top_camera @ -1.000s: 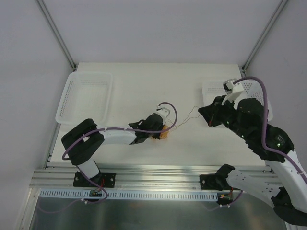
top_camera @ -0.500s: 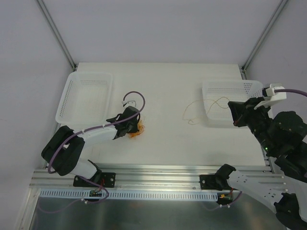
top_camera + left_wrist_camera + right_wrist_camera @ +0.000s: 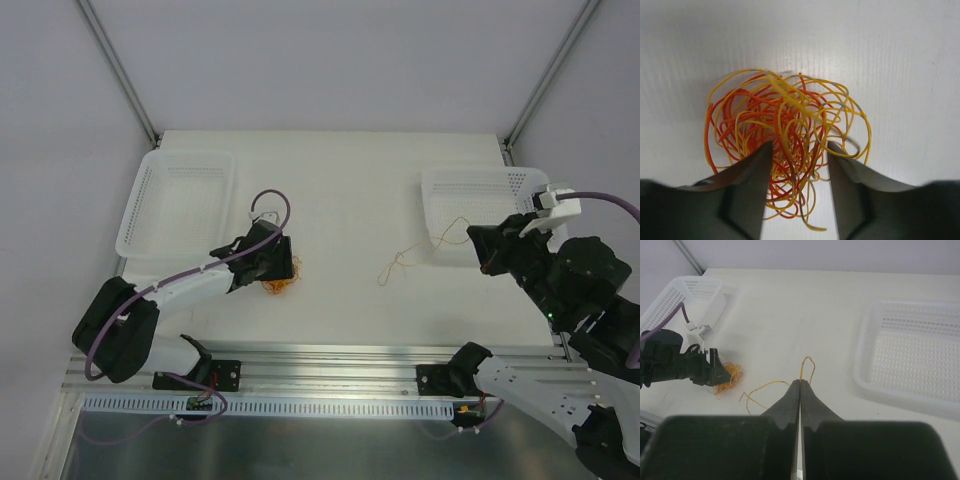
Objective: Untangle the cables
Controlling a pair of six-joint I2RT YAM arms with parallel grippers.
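Note:
The cables form a small tangle [image 3: 277, 284] of red-orange and yellow-orange loops lying on the white table left of centre; it fills the left wrist view [image 3: 785, 125]. My left gripper [image 3: 279, 270] [image 3: 799, 147] is open, its jaws standing apart on either side of the tangle's near loops. One yellow-orange cable [image 3: 420, 248] [image 3: 767, 385] lies apart from the tangle, trailing over the table to my right gripper [image 3: 484, 265] [image 3: 800, 381], which is shut on its looped end just left of the right basket.
A white mesh basket [image 3: 135, 215] stands at the back left, just behind the left arm. A second white basket [image 3: 430, 200] [image 3: 862, 365] sits at the back right, beside the right gripper. Purple arm cables arc over both wrists.
The left gripper carried the tangle leftward and has now opened over it. The right gripper pulled one strand free to the right, then came back slightly left, letting it slacken.

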